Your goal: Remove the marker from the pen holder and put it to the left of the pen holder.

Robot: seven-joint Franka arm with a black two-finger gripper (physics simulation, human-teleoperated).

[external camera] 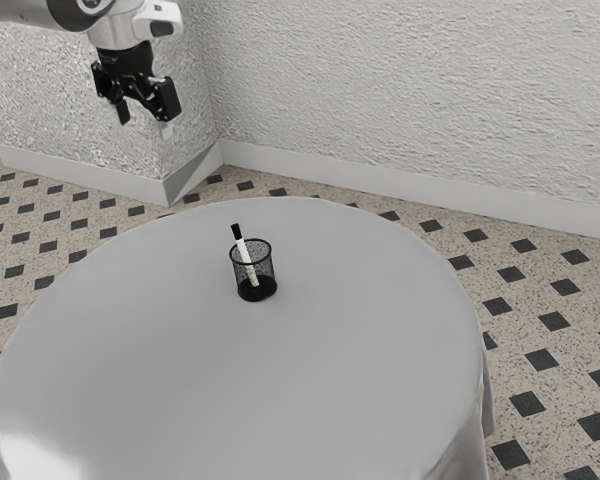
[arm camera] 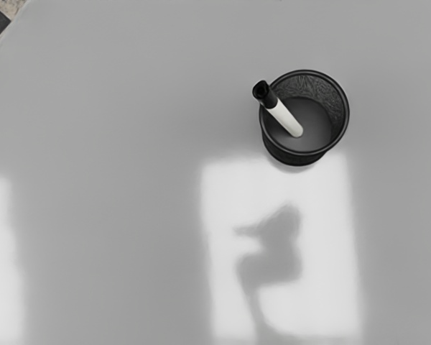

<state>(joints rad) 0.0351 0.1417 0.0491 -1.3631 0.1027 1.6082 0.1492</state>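
High at the exterior view's upper left, my gripper (external camera: 145,121) hangs open, its fingers apart with nothing between them. It is well above the tabletop and away from the pen holder. The black mesh pen holder (external camera: 266,275) stands upright on the table. A white marker (external camera: 244,251) with a black cap leans inside it, the capped end sticking out past the rim. The wrist view looks down on the pen holder (arm camera: 337,118), where the marker (arm camera: 284,118) rests against the rim with its lower end inside.
The round table (external camera: 310,380) wears a grey cloth. Textured walls (external camera: 420,90) rise behind it, over a tiled floor. Bright patches of light and a shadow of the arm lie on the tabletop (arm camera: 115,144) in the wrist view.
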